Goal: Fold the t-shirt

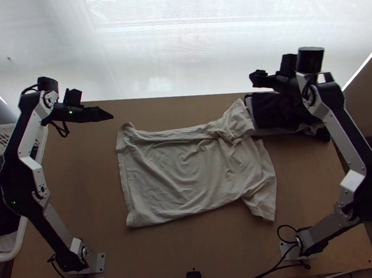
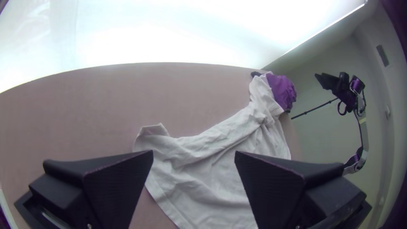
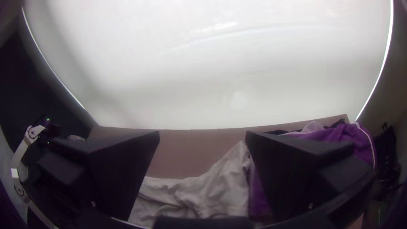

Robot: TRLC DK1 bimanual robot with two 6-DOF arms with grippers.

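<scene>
The pale t-shirt [image 1: 183, 169] lies spread on the table's middle, wrinkled, with its hem side at the left and a bunched part at the upper right touching dark clothes. My left gripper [image 1: 112, 116] hangs above the table near the shirt's upper left corner, apart from it; in the left wrist view the gripper [image 2: 194, 154] stands open with the shirt [image 2: 203, 182] beyond. Above the dark clothes at the upper right is my right gripper [image 1: 255, 77]. In the right wrist view this gripper [image 3: 202, 138] has its fingers wide apart, and the shirt [image 3: 212, 191] lies below.
Dark clothes [image 1: 275, 111] lie in a pile at the table's far right, purple cloth [image 3: 347, 138] among them in the right wrist view. A white basket [image 1: 19, 240] stands at the left edge. Bare wood [image 1: 193, 254] runs along the near side.
</scene>
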